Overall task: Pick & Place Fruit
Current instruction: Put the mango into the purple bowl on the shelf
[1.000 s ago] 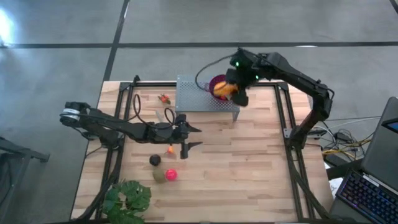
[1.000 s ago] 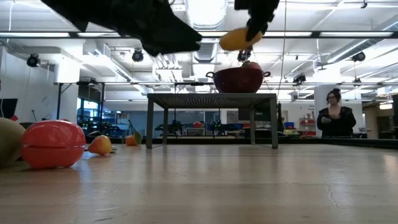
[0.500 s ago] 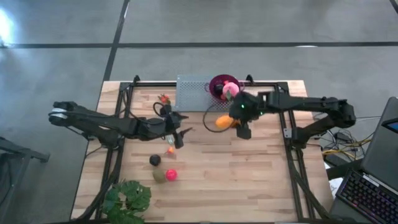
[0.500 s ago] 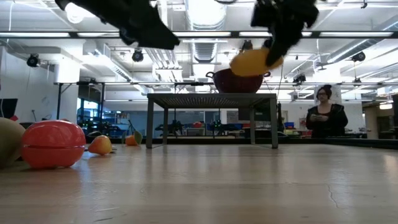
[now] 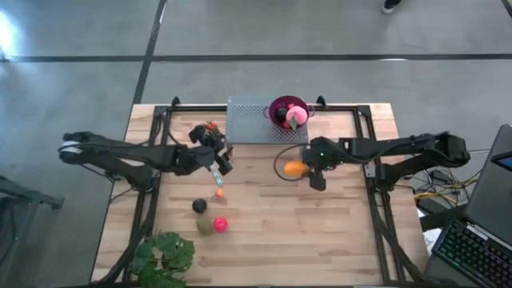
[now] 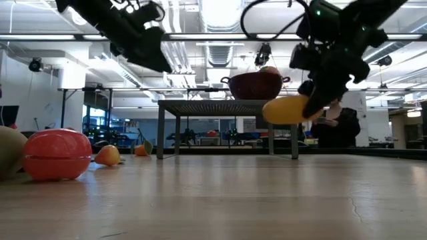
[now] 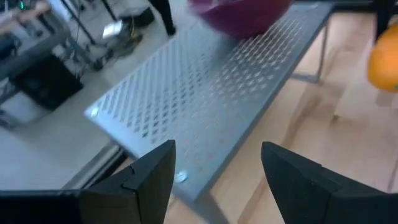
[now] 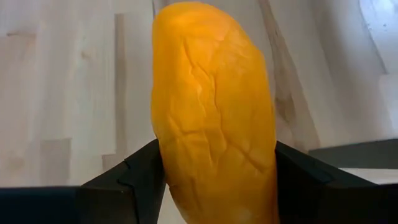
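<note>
An elongated orange fruit piece [image 8: 211, 106] hangs above the table's middle, with my right gripper [image 5: 304, 169] shut on it, on the near side of the grey perforated stand [image 5: 260, 120]. The purple bowl [image 5: 280, 106] stands on that stand with a pink ball [image 5: 297, 114] inside. My left gripper [image 7: 217, 149] hovers open and empty by the stand's near left corner. On the table to the near left lie a red ball [image 5: 220, 225], an olive-green piece [image 5: 206, 226], a dark ball [image 5: 199, 206] and a tiny orange bit [image 5: 218, 193]. My right gripper pinches the orange piece by its two long sides [image 8: 177, 165] between its two fingers, toward one end. The fingers slant down from the table's right and lie along the piece, whose free end sticks out beyond them. The piece [image 6: 287, 110] is lifted clear of the table.
A leafy green plant [image 5: 164, 256] sits at the near left corner. Another small red-orange bit [image 5: 211, 126] lies left of the stand. Bare wood stretches across the table's near right. A person [image 6: 340, 127] stands in the room beyond.
My right gripper has come down from over the bowl toward the table's near edge, carrying the orange piece, which stays clear of the table. My left gripper has drawn back toward the table's left and far edges and tipped down to point less level.
</note>
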`<state>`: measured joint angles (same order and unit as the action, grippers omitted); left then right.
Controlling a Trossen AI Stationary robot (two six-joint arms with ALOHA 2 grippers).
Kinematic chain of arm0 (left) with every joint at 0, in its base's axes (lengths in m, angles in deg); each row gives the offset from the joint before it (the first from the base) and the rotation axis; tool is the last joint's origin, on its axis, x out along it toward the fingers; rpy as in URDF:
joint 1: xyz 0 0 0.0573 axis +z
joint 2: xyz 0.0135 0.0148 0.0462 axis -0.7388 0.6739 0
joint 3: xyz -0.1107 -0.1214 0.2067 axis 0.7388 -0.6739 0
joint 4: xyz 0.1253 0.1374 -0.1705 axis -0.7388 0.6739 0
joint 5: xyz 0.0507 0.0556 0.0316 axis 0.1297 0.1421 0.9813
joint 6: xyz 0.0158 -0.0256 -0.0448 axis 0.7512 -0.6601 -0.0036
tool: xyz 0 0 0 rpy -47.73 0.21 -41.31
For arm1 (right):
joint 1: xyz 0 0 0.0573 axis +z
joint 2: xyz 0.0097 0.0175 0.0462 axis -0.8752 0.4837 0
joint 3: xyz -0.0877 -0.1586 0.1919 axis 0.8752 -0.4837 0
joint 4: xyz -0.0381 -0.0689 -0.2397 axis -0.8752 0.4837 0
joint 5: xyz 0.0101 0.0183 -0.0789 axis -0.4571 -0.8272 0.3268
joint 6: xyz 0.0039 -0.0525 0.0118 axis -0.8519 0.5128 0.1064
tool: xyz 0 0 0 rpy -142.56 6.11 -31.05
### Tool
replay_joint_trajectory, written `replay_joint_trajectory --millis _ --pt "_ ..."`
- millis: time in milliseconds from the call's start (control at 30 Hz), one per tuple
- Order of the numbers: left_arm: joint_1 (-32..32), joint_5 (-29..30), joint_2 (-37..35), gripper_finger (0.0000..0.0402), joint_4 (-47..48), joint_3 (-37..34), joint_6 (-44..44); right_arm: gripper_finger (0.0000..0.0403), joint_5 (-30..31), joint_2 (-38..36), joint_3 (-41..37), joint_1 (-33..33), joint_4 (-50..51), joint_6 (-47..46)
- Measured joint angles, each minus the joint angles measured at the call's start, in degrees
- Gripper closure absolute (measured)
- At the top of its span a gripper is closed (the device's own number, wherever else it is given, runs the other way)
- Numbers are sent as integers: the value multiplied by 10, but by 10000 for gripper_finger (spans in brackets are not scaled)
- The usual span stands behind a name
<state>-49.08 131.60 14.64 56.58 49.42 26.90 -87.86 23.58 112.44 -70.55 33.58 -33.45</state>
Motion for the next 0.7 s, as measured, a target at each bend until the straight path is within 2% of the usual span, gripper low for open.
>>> replay_joint_trajectory --millis 133,300,700 --pt "30 -20 -2 159 54 0 -21 183 0 9 -37 0 -40 -4" --pt "37 -22 1 159 94 0 -40 189 0 19 -77 3 -100 -21" --pt "37 -23 0 158 96 0 -53 159 -1 47 -114 2 -130 -26"
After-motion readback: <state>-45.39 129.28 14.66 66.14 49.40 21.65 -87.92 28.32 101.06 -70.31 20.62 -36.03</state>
